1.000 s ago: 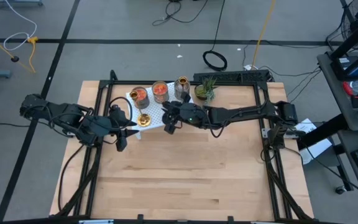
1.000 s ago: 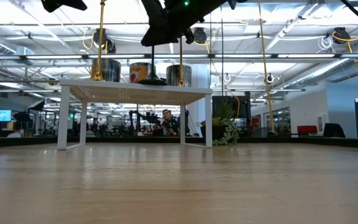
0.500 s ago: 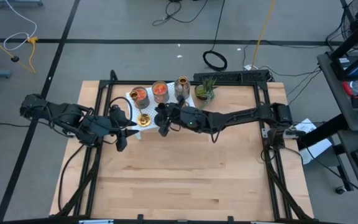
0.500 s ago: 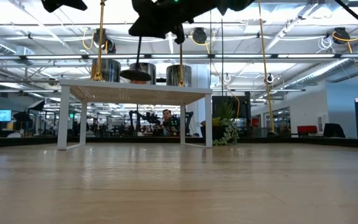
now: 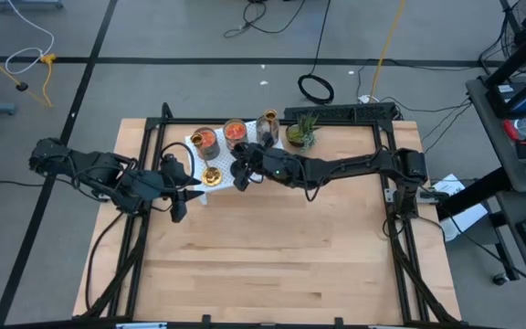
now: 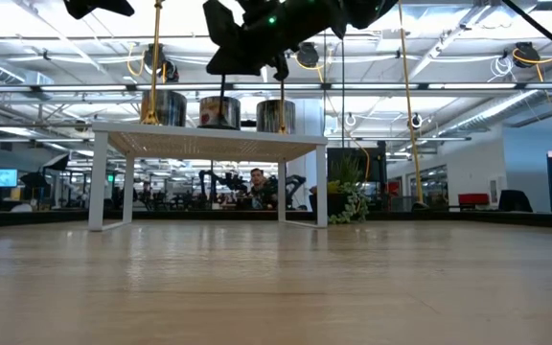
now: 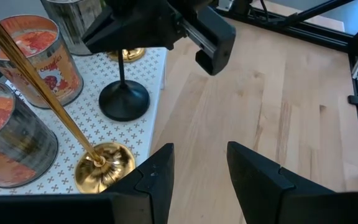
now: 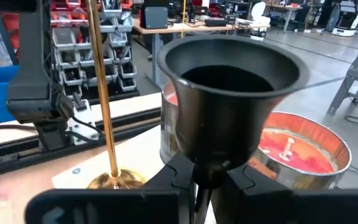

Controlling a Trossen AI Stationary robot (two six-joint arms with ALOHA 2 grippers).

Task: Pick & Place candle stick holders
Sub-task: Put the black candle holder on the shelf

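The black stemmed holder [image 7: 124,99] stands on the white perforated rack [image 7: 148,70] at the table's far side. My right gripper [image 5: 241,174] is shut on it from above the rack. A brass stemmed holder [image 7: 104,165] stands beside it and a second brass base [image 7: 127,55] stands behind it. Two orange tins and a greyish tin [image 5: 268,128] stand on the rack's far part. My left gripper [image 5: 179,187] hovers open and empty by the rack's near left side. My right gripper pinches the black holder's stem [image 8: 201,180] between its two fingers, just below the flared cup [image 8: 232,74]. The fingers lie across the stem. The holder is upright, and its round base [image 7: 124,101] looks set on the rack among the other holders.
A small green potted plant [image 5: 301,132] stands on the table to the right of the rack. The wide wooden tabletop [image 5: 272,256] lies in front of the rack. Black frame rails [image 5: 149,137] run along the table's sides.
My right gripper has carried the black holder a little toward the table's left, near the rack's middle. The holder was lifted clear half a second ago and now stands lower, its base at the rack's surface, still upright.
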